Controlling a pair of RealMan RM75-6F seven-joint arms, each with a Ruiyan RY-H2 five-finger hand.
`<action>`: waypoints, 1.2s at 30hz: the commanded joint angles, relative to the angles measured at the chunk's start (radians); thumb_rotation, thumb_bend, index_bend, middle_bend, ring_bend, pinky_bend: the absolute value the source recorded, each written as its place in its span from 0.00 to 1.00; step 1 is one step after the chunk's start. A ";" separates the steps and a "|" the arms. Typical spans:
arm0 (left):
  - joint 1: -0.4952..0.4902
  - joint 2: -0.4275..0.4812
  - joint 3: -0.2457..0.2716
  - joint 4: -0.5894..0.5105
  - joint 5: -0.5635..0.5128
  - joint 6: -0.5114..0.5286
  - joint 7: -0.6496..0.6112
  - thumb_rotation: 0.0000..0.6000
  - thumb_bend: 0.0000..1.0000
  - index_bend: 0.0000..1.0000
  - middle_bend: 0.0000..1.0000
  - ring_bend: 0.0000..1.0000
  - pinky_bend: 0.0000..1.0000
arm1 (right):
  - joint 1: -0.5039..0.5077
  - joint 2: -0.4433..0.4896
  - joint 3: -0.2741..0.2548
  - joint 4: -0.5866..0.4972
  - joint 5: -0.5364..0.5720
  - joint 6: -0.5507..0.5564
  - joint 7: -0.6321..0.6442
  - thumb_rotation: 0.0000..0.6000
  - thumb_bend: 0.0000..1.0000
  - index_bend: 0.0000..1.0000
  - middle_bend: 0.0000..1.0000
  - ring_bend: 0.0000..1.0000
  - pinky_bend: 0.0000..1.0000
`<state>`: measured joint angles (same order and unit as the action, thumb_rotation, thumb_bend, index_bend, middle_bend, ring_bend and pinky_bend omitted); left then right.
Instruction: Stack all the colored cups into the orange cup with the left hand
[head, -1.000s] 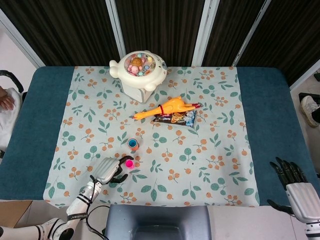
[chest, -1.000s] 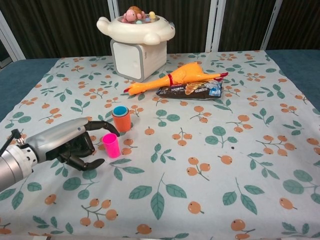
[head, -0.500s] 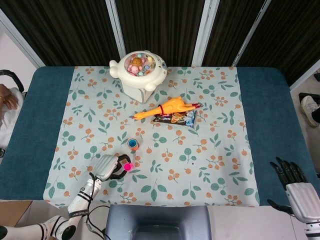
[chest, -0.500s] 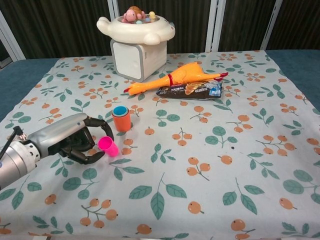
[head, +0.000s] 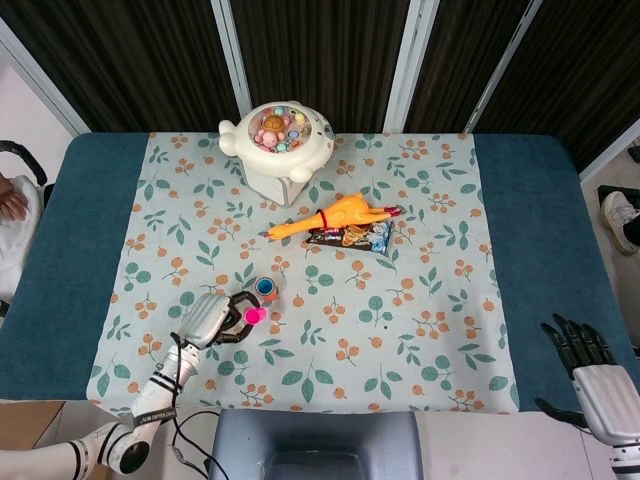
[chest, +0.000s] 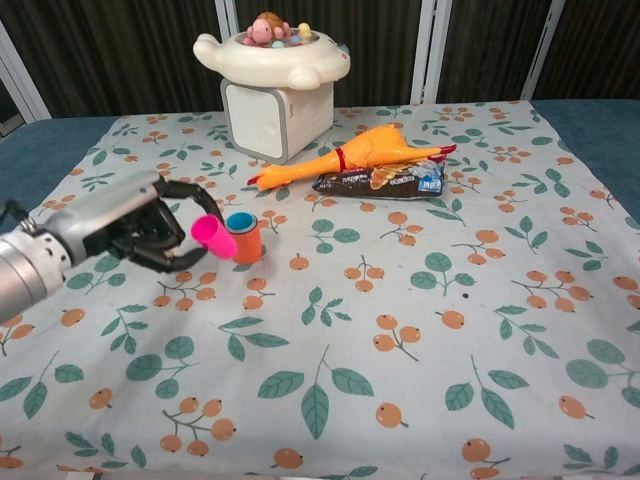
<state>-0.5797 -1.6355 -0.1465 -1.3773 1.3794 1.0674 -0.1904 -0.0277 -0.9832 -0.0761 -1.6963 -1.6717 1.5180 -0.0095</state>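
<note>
My left hand (chest: 140, 224) (head: 212, 320) holds the pink cup (chest: 213, 238) (head: 255, 316) tilted on its side, lifted off the cloth. The pink cup hangs just left of the orange cup (chest: 243, 239) (head: 266, 289), which stands upright with a blue cup nested in it. My right hand (head: 592, 375) shows only in the head view, at the table's near right corner, fingers spread and holding nothing.
A white toy box (chest: 275, 85) with small figures stands at the back. A rubber chicken (chest: 355, 155) and a dark snack packet (chest: 380, 181) lie mid-table. The floral cloth (chest: 400, 330) covers the table.
My left hand closed on the pink cup, tipped it over and lifted it up and toward the orange cup. The right hand stayed put.
</note>
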 joint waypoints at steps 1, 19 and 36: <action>-0.029 0.059 -0.073 -0.066 -0.056 -0.022 -0.016 1.00 0.39 0.51 1.00 1.00 1.00 | 0.001 0.000 0.000 0.000 0.001 -0.003 0.000 1.00 0.21 0.00 0.00 0.00 0.00; -0.142 0.008 -0.154 -0.033 -0.292 -0.125 0.167 1.00 0.39 0.50 1.00 1.00 1.00 | 0.007 0.000 0.006 -0.004 0.014 -0.013 -0.002 1.00 0.21 0.00 0.00 0.00 0.00; -0.159 -0.043 -0.138 0.020 -0.321 -0.125 0.209 1.00 0.38 0.50 1.00 1.00 1.00 | 0.003 0.005 0.002 0.001 0.006 -0.003 0.012 1.00 0.21 0.00 0.00 0.00 0.00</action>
<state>-0.7397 -1.6790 -0.2849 -1.3585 1.0594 0.9417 0.0186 -0.0249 -0.9787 -0.0735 -1.6951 -1.6658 1.5151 0.0020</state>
